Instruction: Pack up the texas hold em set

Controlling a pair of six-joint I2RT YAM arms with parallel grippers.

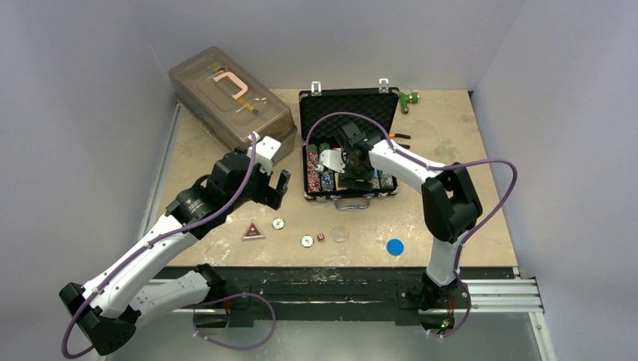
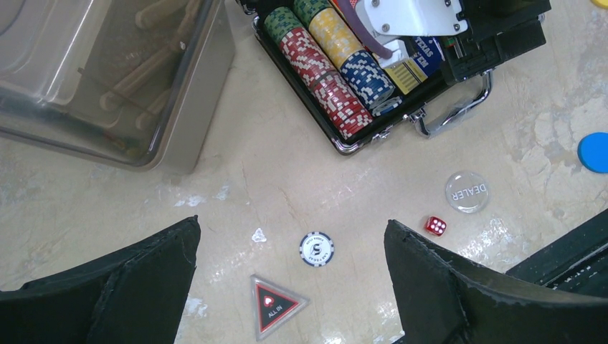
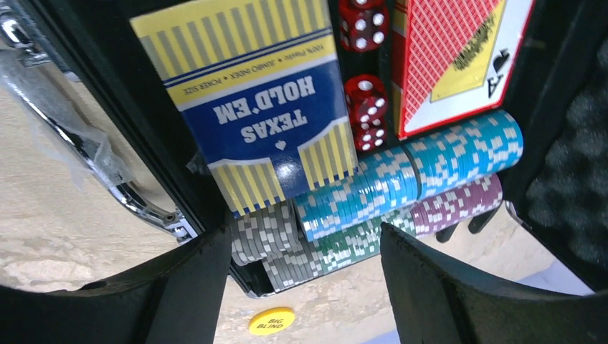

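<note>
**A:** Case (image 1: 353,101) is open, back-centre of the table (image 1: 466,143). Chips (image 2: 315,68), decks (image 3: 265,107) and dice (image 3: 366,100) are in it. Loose in front: die (image 2: 435,225), dealer disc (image 2: 467,191), chip (image 2: 316,249), All In tag (image 2: 276,307), blue disc (image 2: 594,152).

**B:** Claws?

**A:** Both spread, nothing in either. Right claw (image 3: 305,236) hangs over the case, left claw (image 1: 272,189) over the loose bits.

**B:** I'd send the left for the die: centre it between the fingers, come straight down, pinch low, drop it by the dice. The flat discs look harder to lift. Pull the right arm clear first, or they could clash.
</note>
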